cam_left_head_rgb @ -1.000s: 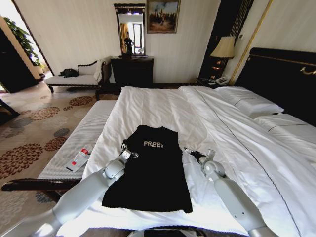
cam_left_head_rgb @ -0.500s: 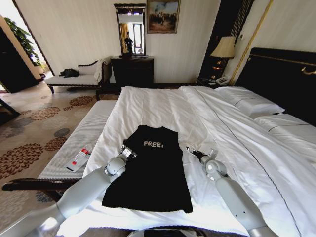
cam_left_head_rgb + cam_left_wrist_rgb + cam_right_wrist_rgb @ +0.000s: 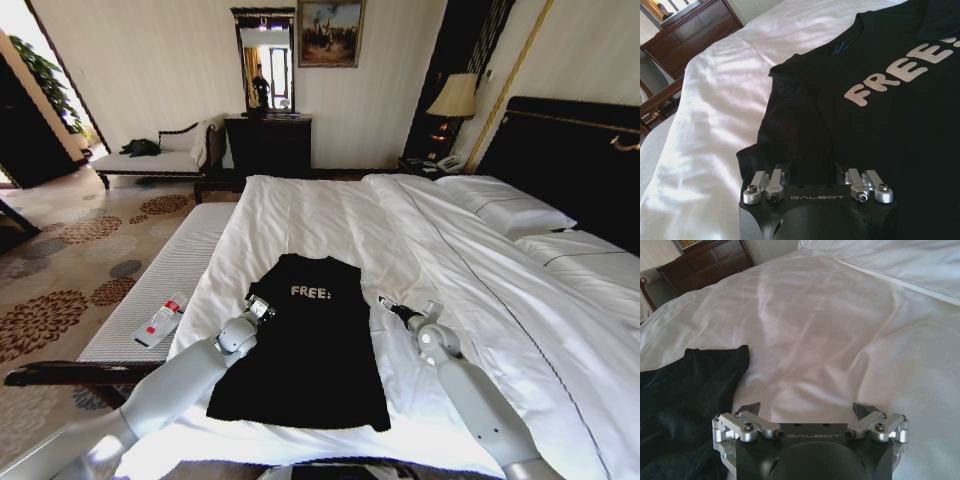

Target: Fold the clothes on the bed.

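Black T-shirt lies flat on the bed, long axis running toward the far edge, collar and "FREE!" away from the robot. Left gripper at its left sleeve, jaws half open, whether closing cannot tell. Right gripper on the duvet just beside the shirt's right edge, jaws wide open, empty.

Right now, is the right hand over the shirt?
No, the right hand hangs open over bare white duvet, with the black shirt off to its side.
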Controlling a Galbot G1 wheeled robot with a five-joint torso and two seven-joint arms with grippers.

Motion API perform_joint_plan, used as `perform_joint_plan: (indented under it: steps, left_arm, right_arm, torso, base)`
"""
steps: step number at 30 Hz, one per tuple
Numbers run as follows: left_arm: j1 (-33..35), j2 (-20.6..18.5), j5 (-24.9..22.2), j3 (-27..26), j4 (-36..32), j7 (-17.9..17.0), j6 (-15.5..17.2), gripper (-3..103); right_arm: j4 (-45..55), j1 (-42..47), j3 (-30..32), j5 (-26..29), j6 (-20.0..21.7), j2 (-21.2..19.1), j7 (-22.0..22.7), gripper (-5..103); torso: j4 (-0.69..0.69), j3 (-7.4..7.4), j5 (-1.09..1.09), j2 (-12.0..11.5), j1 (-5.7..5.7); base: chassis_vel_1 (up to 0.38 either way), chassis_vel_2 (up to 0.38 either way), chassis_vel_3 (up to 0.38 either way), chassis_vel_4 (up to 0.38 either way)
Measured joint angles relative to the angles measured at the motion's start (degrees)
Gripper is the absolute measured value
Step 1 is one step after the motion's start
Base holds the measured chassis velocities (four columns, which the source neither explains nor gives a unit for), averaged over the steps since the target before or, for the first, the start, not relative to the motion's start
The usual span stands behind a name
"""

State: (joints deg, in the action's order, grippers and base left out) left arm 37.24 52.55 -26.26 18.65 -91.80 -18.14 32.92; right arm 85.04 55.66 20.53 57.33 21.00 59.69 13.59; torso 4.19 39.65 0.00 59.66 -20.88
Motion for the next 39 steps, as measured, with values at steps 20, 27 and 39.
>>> perform_joint_plan:
  steps: [20,27,39]
  left_arm:
    - [-0.3,0.3,-1.0,-0.4,0.8,-0.4,-0.1,0]
    - [-1.0,0.4,-4.4,-3.3,0.5,-1.8,-0.1,0]
    - [-4.3,0.0,-14.8,-11.7,1.3,-4.4,0.6,0]
  right_arm:
    - [1.0,0.8,1.3,0.6,0.1,-0.4,0.4,100]
    - [1.6,1.4,1.8,0.6,0.1,-0.4,0.4,100]
    - [2.6,2.1,2.4,0.6,0.1,-0.2,0.4,100]
  torso:
    - [0.0,0.0,0.0,0.0,0.0]
    - [0.0,0.0,0.0,0.0,0.0]
    - [0.0,0.0,-0.01,0.0,0.0]
  base:
    - [0.0,0.0,0.0,0.0]
    - [0.0,0.0,0.0,0.0]
    - [0.0,0.0,0.0,0.0]
